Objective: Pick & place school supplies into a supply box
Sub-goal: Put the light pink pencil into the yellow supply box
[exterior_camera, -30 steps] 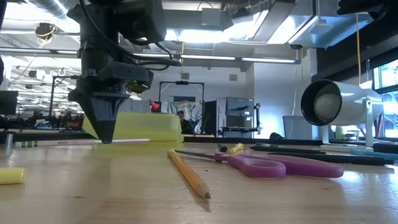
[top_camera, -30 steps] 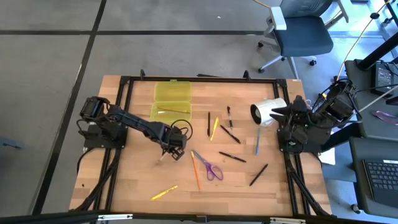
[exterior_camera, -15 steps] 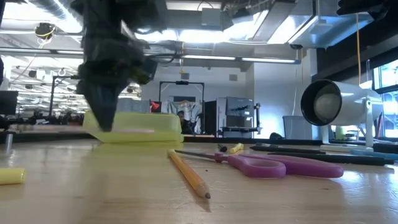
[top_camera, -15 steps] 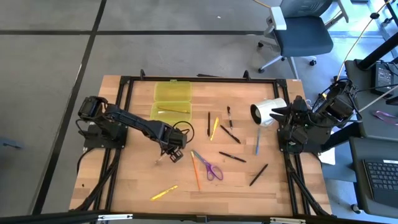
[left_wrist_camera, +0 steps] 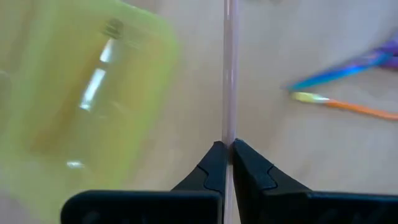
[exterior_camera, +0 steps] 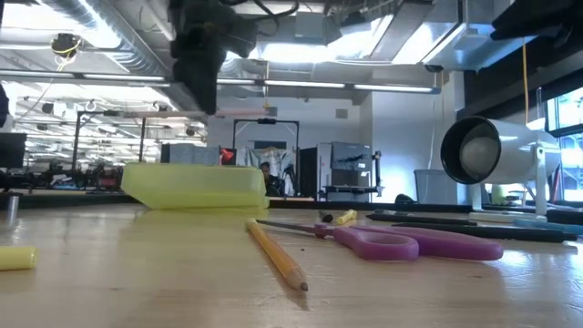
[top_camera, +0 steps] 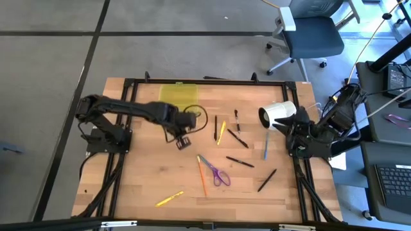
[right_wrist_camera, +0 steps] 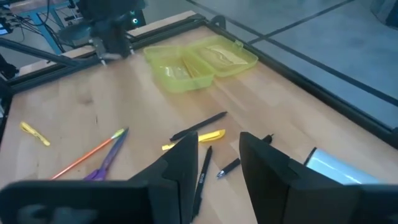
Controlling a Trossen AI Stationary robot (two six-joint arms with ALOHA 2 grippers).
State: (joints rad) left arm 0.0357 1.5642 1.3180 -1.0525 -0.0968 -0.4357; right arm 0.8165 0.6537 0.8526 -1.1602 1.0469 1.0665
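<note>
Yellow-green box [top_camera: 178,96] at twelve o'clock on the table, one pencil on its way to it

The left claw [left_wrist_camera: 225,163] is clamped shut on a pale pencil [left_wrist_camera: 228,68], lifted beside the box; its wrist view and the low view show that grip. The right wrist view shows a pencil already in the box, hidden from above. Scissors [top_camera: 218,173], orange pencil [top_camera: 201,178] and yellow pen [top_camera: 169,199] wait toward six o'clock, black pens [top_camera: 237,138] near centre. The right claw [right_wrist_camera: 212,163], at three o'clock, hangs part open and empty

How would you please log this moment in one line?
left gripper: shut on thin pale pencil | location: above table, beside translucent yellow-green plastic box | right gripper: idle
</note>
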